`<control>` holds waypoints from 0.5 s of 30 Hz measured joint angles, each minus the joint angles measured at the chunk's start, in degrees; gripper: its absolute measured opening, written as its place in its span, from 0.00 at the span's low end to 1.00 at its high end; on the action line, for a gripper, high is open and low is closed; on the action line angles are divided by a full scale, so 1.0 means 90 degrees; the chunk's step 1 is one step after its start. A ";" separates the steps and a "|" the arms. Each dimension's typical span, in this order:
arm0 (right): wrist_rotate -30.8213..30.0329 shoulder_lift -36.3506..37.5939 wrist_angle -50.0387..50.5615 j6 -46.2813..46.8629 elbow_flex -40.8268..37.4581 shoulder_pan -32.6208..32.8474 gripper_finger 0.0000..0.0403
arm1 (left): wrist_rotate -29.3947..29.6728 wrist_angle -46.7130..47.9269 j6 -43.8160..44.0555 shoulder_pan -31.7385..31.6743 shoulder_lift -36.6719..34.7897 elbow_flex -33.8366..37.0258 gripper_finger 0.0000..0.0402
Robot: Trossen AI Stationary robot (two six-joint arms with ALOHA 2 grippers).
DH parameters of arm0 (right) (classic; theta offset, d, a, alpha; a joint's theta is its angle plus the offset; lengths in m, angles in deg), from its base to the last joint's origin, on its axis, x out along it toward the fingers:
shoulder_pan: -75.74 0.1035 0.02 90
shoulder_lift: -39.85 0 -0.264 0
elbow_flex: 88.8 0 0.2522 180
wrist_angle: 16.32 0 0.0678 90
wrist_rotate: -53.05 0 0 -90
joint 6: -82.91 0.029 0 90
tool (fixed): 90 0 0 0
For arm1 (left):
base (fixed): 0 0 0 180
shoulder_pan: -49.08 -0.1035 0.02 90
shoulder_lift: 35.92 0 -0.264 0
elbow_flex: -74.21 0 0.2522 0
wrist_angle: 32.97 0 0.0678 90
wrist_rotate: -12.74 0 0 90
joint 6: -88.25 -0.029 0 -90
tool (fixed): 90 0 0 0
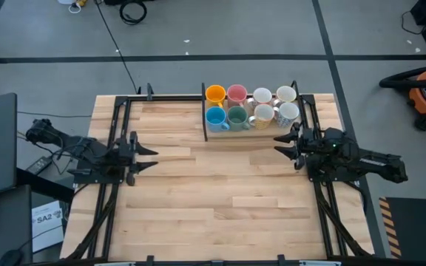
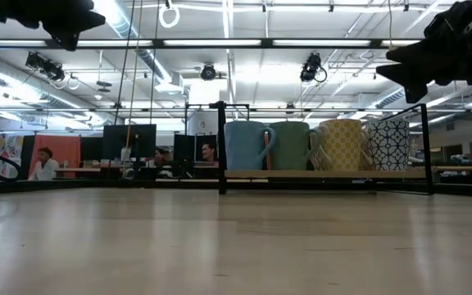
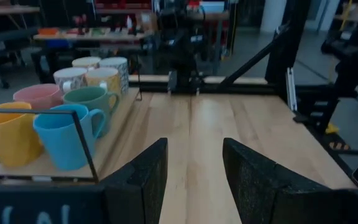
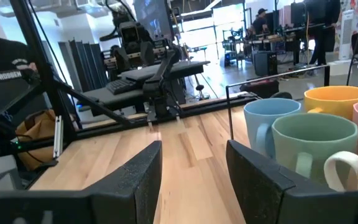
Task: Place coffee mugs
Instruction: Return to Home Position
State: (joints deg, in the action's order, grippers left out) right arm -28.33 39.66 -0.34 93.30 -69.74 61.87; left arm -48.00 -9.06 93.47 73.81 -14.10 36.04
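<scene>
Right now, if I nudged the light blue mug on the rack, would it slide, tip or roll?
Likely rigid and breakable: the light blue mug looks like glazed ceramic. It stands upright, so it should slide rather than roll. Pushed toward the green mug close beside it, it would probably knock that one.

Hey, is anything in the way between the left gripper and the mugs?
No loose thing lies on the table between the open left gripper and the mugs. Only the shelf's thin black frame crosses in front of the blue mug and orange mug. The right gripper waits opposite.
</scene>
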 joint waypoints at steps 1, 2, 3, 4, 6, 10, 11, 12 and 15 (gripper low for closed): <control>0.0000 0.0000 -0.0087 0.0009 -0.0063 -0.0002 0.46 | -0.0003 -0.0191 -0.0069 -0.0002 -0.0092 0.0163 0.40; 0.0002 0.0000 -0.0143 0.0012 -0.0115 0.0000 0.46 | 0.0000 -0.0376 -0.0133 -0.0002 -0.0196 0.0320 0.40; 0.0002 0.0000 -0.0198 0.0014 -0.0166 0.0000 0.46 | 0.0000 -0.0495 -0.0176 -0.0002 -0.0306 0.0471 0.40; 0.0002 0.0000 -0.0185 0.0014 -0.0186 -0.0002 0.46 | -0.0002 -0.0614 -0.0196 -0.0002 -0.0416 0.0625 0.40; 0.0002 0.0000 -0.0194 0.0015 -0.0211 0.0000 0.46 | -0.0004 -0.0837 -0.0205 -0.0002 -0.0642 0.0901 0.40; 0.0002 0.0000 -0.0196 0.0007 -0.0224 0.0000 0.46 | -0.0007 -0.0898 -0.0161 -0.0002 -0.1105 0.1358 0.40; 0.0002 0.0000 -0.0196 0.0007 -0.0224 -0.0002 0.46 | -0.0012 -0.0932 -0.0166 -0.0002 -0.1223 0.1458 0.40; 0.0002 0.0000 -0.0192 0.0004 -0.0224 0.0000 0.46 | -0.0010 -0.0990 -0.0165 -0.0002 -0.1331 0.1552 0.40; 0.0002 0.0000 -0.0192 0.0000 -0.0224 0.0000 0.46 | -0.0012 -0.1082 -0.0170 -0.0002 -0.1654 0.1836 0.40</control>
State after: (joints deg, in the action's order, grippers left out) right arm -28.31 39.66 -2.07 93.30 -71.75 61.87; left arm -48.11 -18.80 91.94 73.79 -28.99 52.57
